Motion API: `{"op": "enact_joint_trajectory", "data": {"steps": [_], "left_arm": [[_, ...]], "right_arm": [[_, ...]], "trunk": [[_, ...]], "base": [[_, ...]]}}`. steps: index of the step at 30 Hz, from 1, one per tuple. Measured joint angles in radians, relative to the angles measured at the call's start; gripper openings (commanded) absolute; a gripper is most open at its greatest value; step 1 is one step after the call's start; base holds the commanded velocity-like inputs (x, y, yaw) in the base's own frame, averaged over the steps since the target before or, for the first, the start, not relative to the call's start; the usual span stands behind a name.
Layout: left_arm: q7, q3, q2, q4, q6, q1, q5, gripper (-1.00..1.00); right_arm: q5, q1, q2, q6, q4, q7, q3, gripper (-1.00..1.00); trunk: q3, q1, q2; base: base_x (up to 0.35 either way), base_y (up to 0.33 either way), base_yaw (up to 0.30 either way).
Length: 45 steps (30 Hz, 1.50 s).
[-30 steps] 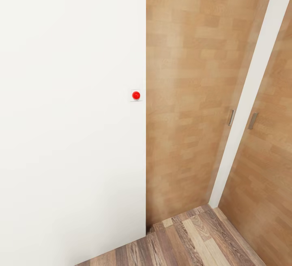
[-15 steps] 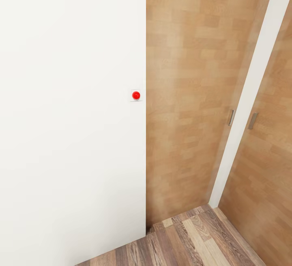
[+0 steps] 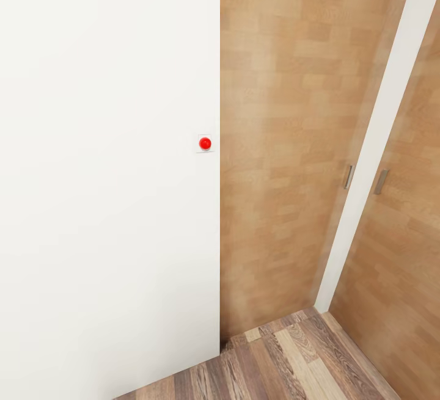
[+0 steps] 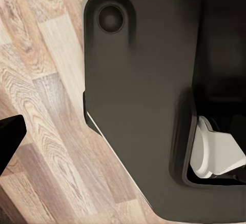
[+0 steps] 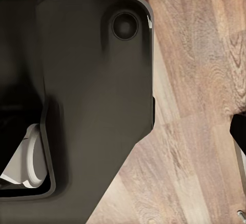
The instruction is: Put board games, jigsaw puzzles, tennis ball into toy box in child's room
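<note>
I face a white wall with a small red button, wooden doors beside it, and plank floor below. No toys or bench are in sight, so I cannot place them relative to either pincer. My wrist cameras look down on my dark base. I cannot tell whether either pincer is spread. I judge the card boxes light and stiff, best gripped by their edges.

Wall, wooden doors cut by frame edges.
</note>
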Motion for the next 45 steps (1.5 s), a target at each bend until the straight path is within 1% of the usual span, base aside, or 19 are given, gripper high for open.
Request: {"op": "enact_joint_trajectory", "data": {"steps": [45], "left_arm": [[0.0,0.0,0.0,0.0,0.0,0.0,0.0,1.0]], "right_arm": [[0.0,0.0,0.0,0.0,0.0,0.0,0.0,1.0]], "trunk": [[0.0,0.0,0.0]], "base": [[0.0,0.0,0.0]]}}
